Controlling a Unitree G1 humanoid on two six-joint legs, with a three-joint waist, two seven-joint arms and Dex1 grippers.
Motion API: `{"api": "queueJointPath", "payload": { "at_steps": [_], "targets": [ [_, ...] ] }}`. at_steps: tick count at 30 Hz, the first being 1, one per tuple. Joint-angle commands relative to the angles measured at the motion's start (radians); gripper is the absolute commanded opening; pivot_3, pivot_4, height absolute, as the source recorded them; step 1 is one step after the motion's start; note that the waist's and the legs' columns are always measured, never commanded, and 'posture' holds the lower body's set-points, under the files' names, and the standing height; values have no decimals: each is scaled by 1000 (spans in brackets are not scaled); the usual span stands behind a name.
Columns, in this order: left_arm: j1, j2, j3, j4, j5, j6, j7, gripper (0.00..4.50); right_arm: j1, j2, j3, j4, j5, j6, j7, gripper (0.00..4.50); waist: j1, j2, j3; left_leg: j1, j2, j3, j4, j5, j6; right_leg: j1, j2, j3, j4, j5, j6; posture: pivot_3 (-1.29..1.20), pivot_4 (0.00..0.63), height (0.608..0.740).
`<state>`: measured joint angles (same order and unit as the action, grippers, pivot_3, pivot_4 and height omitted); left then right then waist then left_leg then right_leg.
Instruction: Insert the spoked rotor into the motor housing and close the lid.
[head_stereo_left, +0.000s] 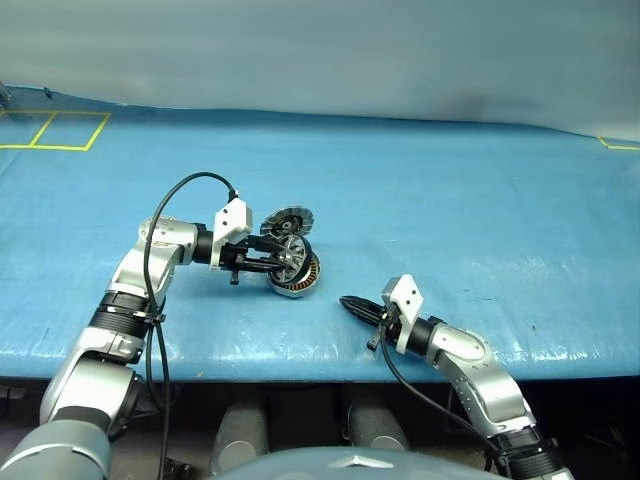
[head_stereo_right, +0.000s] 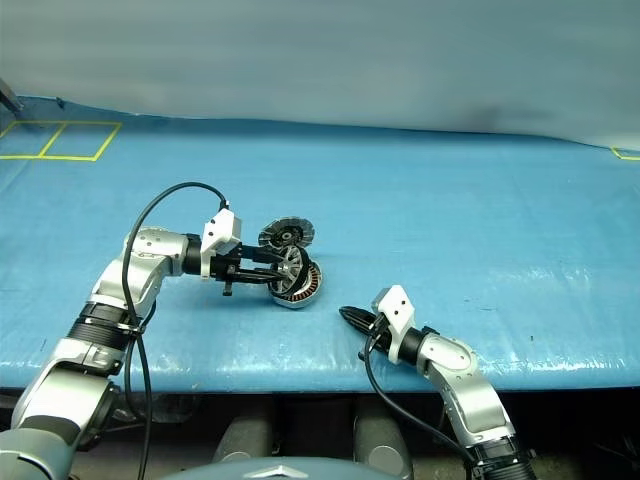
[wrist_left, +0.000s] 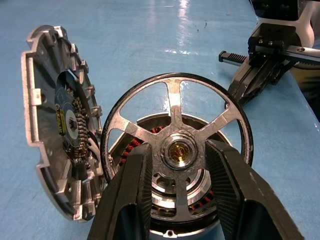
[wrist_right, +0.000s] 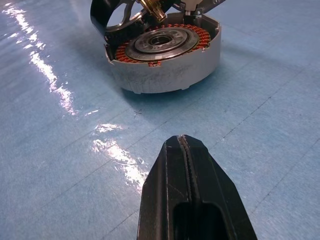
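Left tool (wrist_left: 177, 165) clamped on spoked rotor (wrist_left: 177, 150)

we find the motor housing (head_stereo_left: 297, 278) on the table (head_stereo_left: 480, 200), with the lid (head_stereo_left: 288, 222) standing open just behind it. the spoked rotor (head_stereo_left: 290, 255) sits tilted over the housing — between the left gripper (head_stereo_left: 281, 258) fingers. the right gripper (head_stereo_left: 350, 305) lies nearer us, to the housing's right — apart.

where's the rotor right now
The rotor is gripped at its hub by the left gripper, held tilted just over the housing, with the open lid standing just behind.
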<state>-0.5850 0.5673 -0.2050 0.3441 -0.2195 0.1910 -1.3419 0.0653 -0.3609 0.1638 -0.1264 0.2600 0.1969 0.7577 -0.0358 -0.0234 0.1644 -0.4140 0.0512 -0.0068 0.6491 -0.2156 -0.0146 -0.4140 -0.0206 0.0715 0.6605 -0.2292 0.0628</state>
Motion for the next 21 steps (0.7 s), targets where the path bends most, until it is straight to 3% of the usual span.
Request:
{"api": "queueJointPath", "payload": {
  "at_steps": [1, 2, 9, 21],
  "targets": [
    [-17, 6, -1, 10, 13, -4, -5, 1604, -4, 4, -5, -9, 3, -24, -1, 0, 0, 0, 0, 0, 0, 0, 0, 0, 0, 0, 0, 0, 0, 0, 0, 0, 150, 740],
    [-16, 6, -1, 10, 15, -6, -4, 2153, -5, 4, -4, -7, 1, -25, -2, 0, 0, 0, 0, 0, 0, 0, 0, 0, 0, 0, 0, 0, 0, 0, 0, 0, 150, 740],
    [-8, 7, 6, 13, 37, -37, 13, 4368, -15, 5, -3, 8, -9, -30, -5, 0, 1, 0, 0, 0, 0, 0, 0, 0, 0, 0, 0, 0, 0, 0, 0, 0, 150, 740],
    [10, -1, 51, -11, -15, -29, 7, 4443, -21, 6, -1, 15, -16, -31, -9, 0, 0, 0, 0, 0, 0, 0, 0, 0, 0, 0, 0, 0, 0, 0, 0, 0, 150, 740]
  ]
}}
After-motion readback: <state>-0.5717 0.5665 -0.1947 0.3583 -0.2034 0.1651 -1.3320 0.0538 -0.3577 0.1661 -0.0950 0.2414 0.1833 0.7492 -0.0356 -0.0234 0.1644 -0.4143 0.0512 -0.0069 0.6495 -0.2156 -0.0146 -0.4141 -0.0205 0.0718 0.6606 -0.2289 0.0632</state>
